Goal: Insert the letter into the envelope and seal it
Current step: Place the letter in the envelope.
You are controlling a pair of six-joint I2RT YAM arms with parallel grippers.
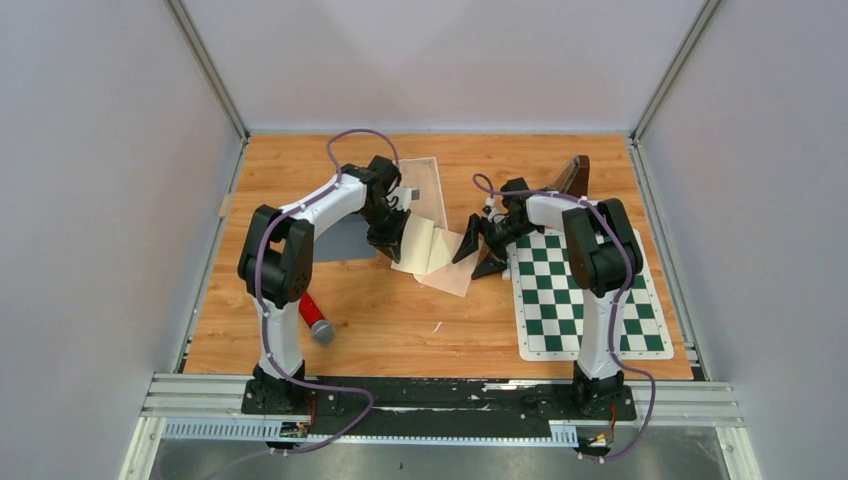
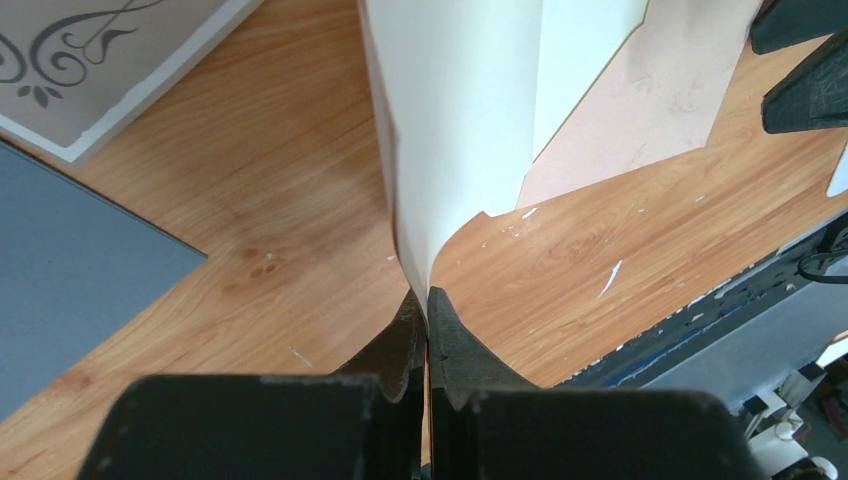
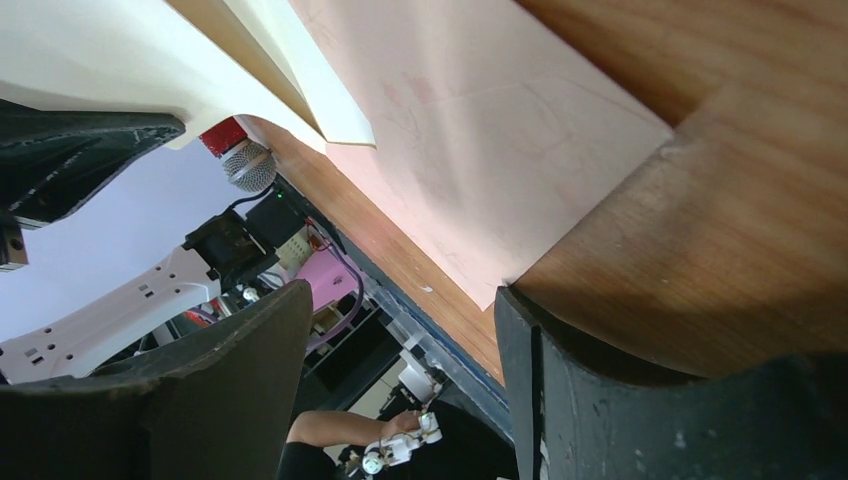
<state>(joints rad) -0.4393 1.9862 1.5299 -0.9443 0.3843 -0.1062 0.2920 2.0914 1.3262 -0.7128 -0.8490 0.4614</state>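
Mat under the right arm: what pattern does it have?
Green and white checks on the mat, clearest in the top view.

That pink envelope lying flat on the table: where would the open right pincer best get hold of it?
Probably by its bare corner on the right, coming in low from that side. The envelope lies flat on the table, and its left part is covered by the cream letter that the left pincer pinches. The right pincer stands open next to that corner.

Table (image 1: 400, 335) centre: letter (image 1: 413, 247) overlaps envelope (image 1: 452, 270), which juts right. Flat sheet (image 1: 345, 240) just left of letter. Chess mat (image 1: 585, 300) by right edge; microphone (image 1: 316, 320) toward near-left corner.
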